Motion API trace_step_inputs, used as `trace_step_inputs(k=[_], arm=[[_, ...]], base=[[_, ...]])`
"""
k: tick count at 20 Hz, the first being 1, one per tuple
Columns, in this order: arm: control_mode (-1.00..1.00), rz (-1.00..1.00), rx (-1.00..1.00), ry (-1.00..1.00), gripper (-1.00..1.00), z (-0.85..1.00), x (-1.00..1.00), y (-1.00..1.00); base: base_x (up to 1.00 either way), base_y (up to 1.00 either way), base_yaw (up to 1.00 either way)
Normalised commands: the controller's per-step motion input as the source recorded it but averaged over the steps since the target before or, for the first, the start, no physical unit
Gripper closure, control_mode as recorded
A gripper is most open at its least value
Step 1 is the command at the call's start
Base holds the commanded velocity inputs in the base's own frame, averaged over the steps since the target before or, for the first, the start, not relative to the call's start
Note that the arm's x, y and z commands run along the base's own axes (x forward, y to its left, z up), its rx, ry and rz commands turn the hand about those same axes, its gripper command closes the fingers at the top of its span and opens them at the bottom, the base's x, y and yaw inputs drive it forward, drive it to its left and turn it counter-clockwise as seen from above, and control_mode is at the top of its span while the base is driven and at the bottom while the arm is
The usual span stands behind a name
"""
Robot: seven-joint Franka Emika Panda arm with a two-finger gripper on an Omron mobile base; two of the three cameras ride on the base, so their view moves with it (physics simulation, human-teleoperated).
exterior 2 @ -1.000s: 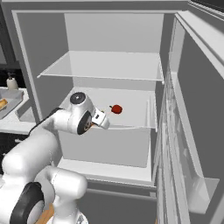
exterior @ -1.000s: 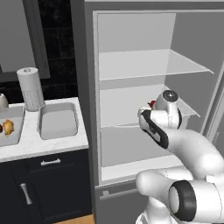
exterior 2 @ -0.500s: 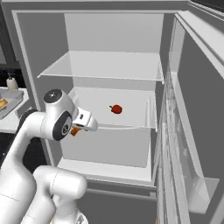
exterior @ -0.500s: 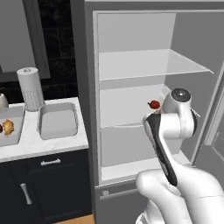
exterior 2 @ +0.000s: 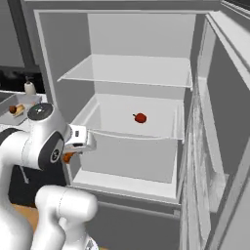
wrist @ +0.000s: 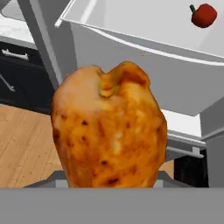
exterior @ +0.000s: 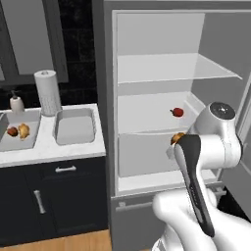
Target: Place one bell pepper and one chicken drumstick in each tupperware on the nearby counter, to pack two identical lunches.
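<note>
Hand view: a golden-brown roasted chicken drumstick (wrist: 109, 127) is being gripped in the closed hand (exterior 2: 68, 156) in front of the open white fridge (exterior 2: 141, 73), while a small red bell pepper (exterior: 178, 112) is lying on its shelf.

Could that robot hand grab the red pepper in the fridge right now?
Probably not yet. The gripper is shut on a chicken drumstick, so it has no free grip. The bell pepper itself sits in the open on the fridge shelf, with nothing blocking it.
</note>
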Motion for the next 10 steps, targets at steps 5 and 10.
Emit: trace_step_inputs(k=[5, 10], arm=[[1.00, 0.00, 0.00, 0.00, 1.00, 0.00, 0.00, 0.00], [1.00, 0.00, 0.00, 0.00, 1.00, 0.00, 0.00, 0.00]], base=[[-0.68, 0.79, 0.29], [0.23, 1.00, 0.09]])
